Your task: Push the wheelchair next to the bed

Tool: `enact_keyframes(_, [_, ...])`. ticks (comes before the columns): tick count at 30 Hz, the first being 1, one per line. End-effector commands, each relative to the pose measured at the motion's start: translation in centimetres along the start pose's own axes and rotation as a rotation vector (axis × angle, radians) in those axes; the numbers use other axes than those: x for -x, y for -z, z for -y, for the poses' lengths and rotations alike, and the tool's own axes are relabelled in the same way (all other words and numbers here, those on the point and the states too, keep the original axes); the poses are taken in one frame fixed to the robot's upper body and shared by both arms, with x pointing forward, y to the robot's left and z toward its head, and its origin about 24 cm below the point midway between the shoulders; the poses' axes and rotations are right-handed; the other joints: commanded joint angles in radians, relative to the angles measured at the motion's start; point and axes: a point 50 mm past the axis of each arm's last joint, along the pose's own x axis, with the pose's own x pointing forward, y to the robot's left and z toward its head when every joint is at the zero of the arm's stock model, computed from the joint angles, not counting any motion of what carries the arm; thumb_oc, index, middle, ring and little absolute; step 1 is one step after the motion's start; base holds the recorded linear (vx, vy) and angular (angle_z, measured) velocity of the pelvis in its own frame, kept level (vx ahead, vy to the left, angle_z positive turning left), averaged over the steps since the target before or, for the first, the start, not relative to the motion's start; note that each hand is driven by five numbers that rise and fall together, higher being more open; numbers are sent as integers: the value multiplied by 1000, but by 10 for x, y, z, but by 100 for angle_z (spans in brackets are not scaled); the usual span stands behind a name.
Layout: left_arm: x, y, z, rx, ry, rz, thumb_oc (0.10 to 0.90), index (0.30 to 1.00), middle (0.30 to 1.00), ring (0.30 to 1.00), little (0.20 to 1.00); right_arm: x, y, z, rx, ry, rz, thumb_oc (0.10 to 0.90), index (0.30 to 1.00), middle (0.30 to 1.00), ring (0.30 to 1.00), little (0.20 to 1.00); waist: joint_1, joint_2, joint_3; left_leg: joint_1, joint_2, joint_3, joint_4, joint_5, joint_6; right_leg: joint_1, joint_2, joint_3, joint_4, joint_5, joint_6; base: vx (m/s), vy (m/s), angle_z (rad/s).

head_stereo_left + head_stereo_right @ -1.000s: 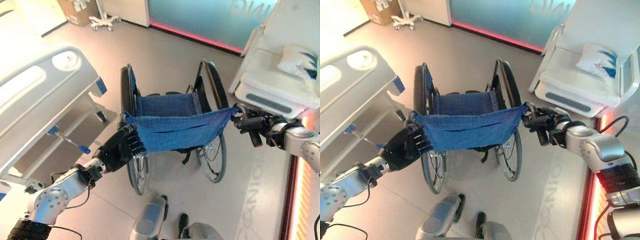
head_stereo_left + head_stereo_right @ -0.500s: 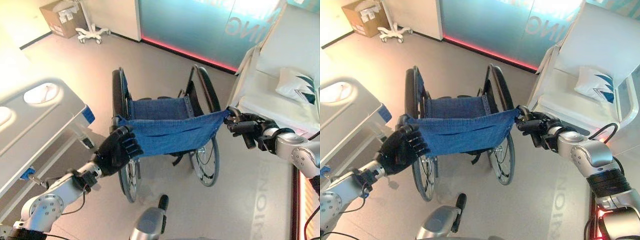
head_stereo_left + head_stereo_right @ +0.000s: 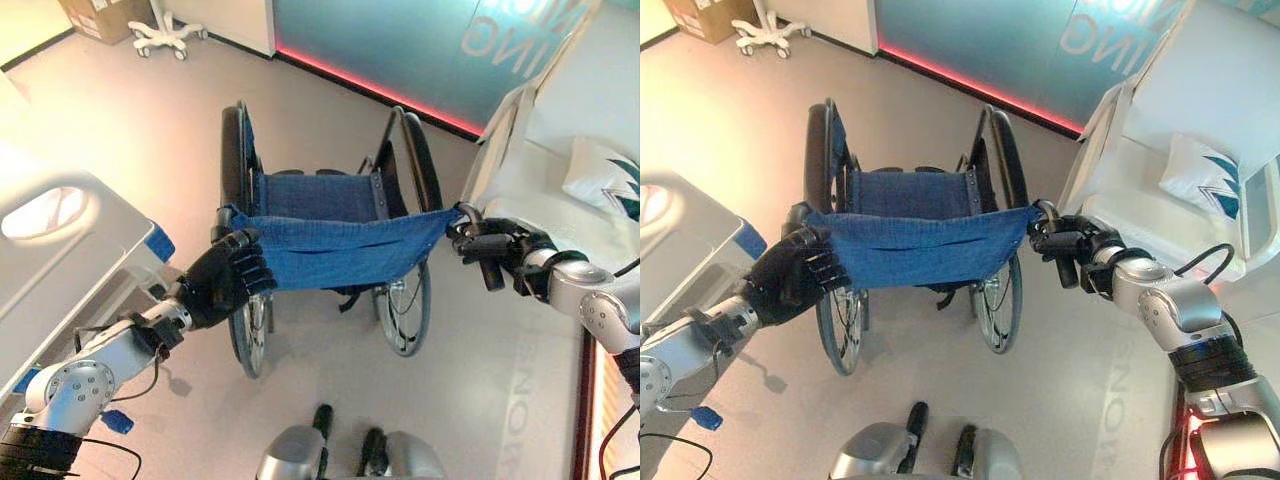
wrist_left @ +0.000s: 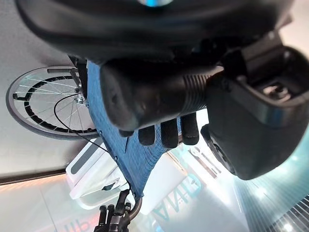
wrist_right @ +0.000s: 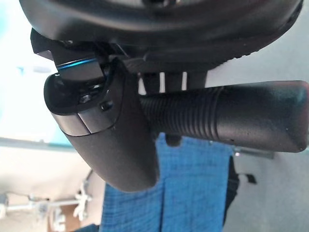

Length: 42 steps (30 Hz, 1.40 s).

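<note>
Standing upright on the floor: black-framed wheelchair [image 3: 330, 240] with blue cloth backrest stretching taut between its two ribbed push handles, blue seat beyond, large spoked wheels either side. Sitting between two white beds, left bed [image 3: 60, 250] near, right bed [image 3: 560, 170] just beside.

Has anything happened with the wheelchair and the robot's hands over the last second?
The view shifted, so the camera moved. The bed on the left now shows less of itself, as if the robot and wheelchair rolled forward. Left hand and right hand stay curled round the push handles, as before.
</note>
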Motion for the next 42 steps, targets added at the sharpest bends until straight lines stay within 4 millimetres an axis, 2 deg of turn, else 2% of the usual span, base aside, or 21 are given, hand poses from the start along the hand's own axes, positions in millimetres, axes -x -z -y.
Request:
enact_keyframes(1, [8, -101, 69, -108, 368, 528, 400, 300, 300, 300, 300, 17, -54, -28, -4, -270, 223, 400, 300, 300, 300, 300, -51, 16, -207, 15, -11, -54, 196, -217, -128, 49, -36, 19, -310, 375, 47, 390, -183, 38])
enact_keyframes(7, [11, -98, 68, -113, 363, 536, 400, 300, 300, 300, 300, 21, -64, -32, 5, -286, 226, 400, 300, 300, 300, 300, -52, 12, -230, 53, 42, -66, 249, -206, -152, 56, -30, 1, -301, 369, 44, 352, -203, 25])
enact_keyframes(10, [15, -97, 67, -107, 351, 542, 400, 300, 300, 300, 300, 22, -66, -31, 20, -292, 209, 400, 300, 300, 300, 300, -54, 7, -254, 58, 79, -78, 308, -124, -184, 66, 19, -9, -276, 332, 1, 420, -257, 23])
enact_keyframes(11, [17, -96, 66, -98, 343, 549, 400, 300, 300, 300, 300, 21, -67, -30, 38, -293, 204, 400, 300, 300, 300, 300, -51, 5, -264, 44, 89, -84, 380, -39, -211, 88, 45, -19, -288, 315, -29, 255, -169, 19])
enact_keyframes(12, [18, -96, 66, -97, 342, 551, 400, 300, 300, 300, 300, 21, -67, -30, 41, -293, 203, 400, 300, 300, 300, 300, -52, 5, -266, 38, 89, -85, 400, -24, -216, 93, 49, -22, -291, 312, -34, 304, -212, 17])
enact_keyframes(14, [21, -95, 65, -84, 334, 564, 400, 300, 300, 300, 300, 22, -68, -29, 66, -297, 209, 400, 300, 300, 300, 300, -48, -6, -269, -32, 87, -80, 587, 78, -246, 140, 72, -34, -307, 284, -78, 276, -214, 2])
enact_keyframes(17, [21, -91, 62, -69, 331, 566, 400, 300, 300, 300, 300, 23, -68, -31, 87, -307, 214, 400, 300, 300, 300, 300, -33, -28, -251, -158, 59, -75, 834, 127, -256, 182, 78, -34, -306, 266, -107, 281, -238, -2])
enact_keyframes(18, [21, -89, 60, -63, 317, 558, 400, 300, 300, 300, 300, 24, -72, -33, 94, -315, 219, 400, 300, 300, 300, 300, -15, -35, -230, -256, 25, -70, 956, 112, -247, 212, 90, -32, -301, 257, -117, 285, -222, -5])
enact_keyframes(19, [21, -89, 60, -62, 315, 556, 400, 300, 300, 300, 300, 24, -73, -33, 94, -316, 220, 400, 300, 300, 300, 300, -12, -34, -225, -277, 22, -68, 967, 105, -245, 220, 95, -33, -301, 256, -119, 288, -194, 8])
enact_keyframes(22, [20, -90, 57, -63, 302, 560, 400, 300, 300, 300, 300, 24, -77, -40, 98, -327, 228, 400, 300, 300, 300, 300, 13, -35, -201, -331, 2, -60, 883, 60, -222, 258, 114, -26, -305, 248, -116, 261, -106, 19])
enact_keyframes(24, [24, -95, 56, -73, 295, 575, 400, 300, 300, 300, 300, 23, -81, -50, 104, -338, 237, 400, 300, 300, 300, 300, 32, -28, -192, -303, 28, -17, 580, 55, -210, 293, 141, -21, -310, 215, -110, 420, -66, 4])
enact_keyframes(25, [25, -98, 56, -76, 295, 579, 400, 300, 300, 300, 300, 21, -82, -55, 105, -342, 238, 400, 300, 300, 300, 300, 39, -16, -194, -291, 46, 8, 400, 76, -216, 309, 160, -28, -312, 193, -110, 390, -8, 11])
enact_keyframes(26, [25, -98, 56, -78, 296, 580, 400, 300, 300, 300, 300, 20, -82, -57, 106, -344, 238, 400, 300, 300, 300, 300, 42, -13, -194, -280, 49, 17, 347, 90, -221, 317, 164, -31, -312, 185, -111, 449, 17, 15])
enact_keyframes(27, [22, -96, 55, -80, 300, 580, 400, 300, 300, 300, 300, 16, -79, -62, 109, -346, 236, 400, 300, 300, 300, 300, 48, 2, -199, -277, 64, 73, 167, 131, -233, 344, 183, -44, -315, 164, -112, 457, 20, 10])
enact_keyframes(28, [19, -92, 55, -82, 306, 578, 400, 300, 300, 300, 300, 12, -74, -63, 107, -343, 233, 400, 300, 300, 300, 300, 51, 14, -204, -284, 76, 124, 78, 162, -240, 371, 197, -62, -320, 148, -113, 462, 22, -8])
enact_keyframes(31, [14, -80, 58, -85, 324, 579, 400, 300, 300, 300, 300, 9, -59, -63, 105, -338, 227, 400, 300, 300, 300, 300, 69, 16, -228, -301, 73, 195, 13, 193, -233, 428, 205, -98, -307, 102, -108, 471, -12, -42])
enact_keyframes(34, [18, -82, 60, -92, 303, 588, 400, 300, 300, 300, 300, 4, -58, -69, 106, -371, 234, 400, 300, 300, 300, 300, 101, 4, -252, -271, 24, 137, -32, 152, -198, 449, 198, -83, -252, 92, -78, 488, 2, -12])
enact_keyframes(36, [20, -88, 59, -103, 278, 590, 400, 300, 300, 300, 300, 2, -60, -72, 109, -397, 244, 400, 300, 300, 300, 300, 121, -15, -273, -254, -8, 130, -4, 107, -163, 454, 192, -87, -169, 137, -41, 401, 13, -18])
enact_keyframes(39, [23, -102, 53, -142, 262, 598, 400, 300, 300, 300, 300, -5, -66, -75, 100, -410, 268, 400, 300, 300, 300, 300, 152, -40, -288, -226, -49, 99, 13, 72, -121, 400, 209, -67, 88, 355, 72, 394, 23, 1])
enact_keyframes(40, [23, -102, 53, -142, 262, 598, 400, 300, 300, 300, 300, -5, -66, -75, 100, -410, 269, 400, 300, 300, 300, 300, 152, -41, -288, -228, -48, 99, 14, 72, -121, 398, 209, -67, 89, 355, 73, 322, -5, 17])
enact_keyframes(42, [25, -111, 54, -163, 261, 605, 400, 300, 300, 300, 300, -7, -70, -77, 93, -403, 284, 400, 300, 300, 300, 300, 158, -42, -293, -211, -58, 57, 27, 57, -107, 327, 254, -21, 248, 489, 117, 329, -56, 27])
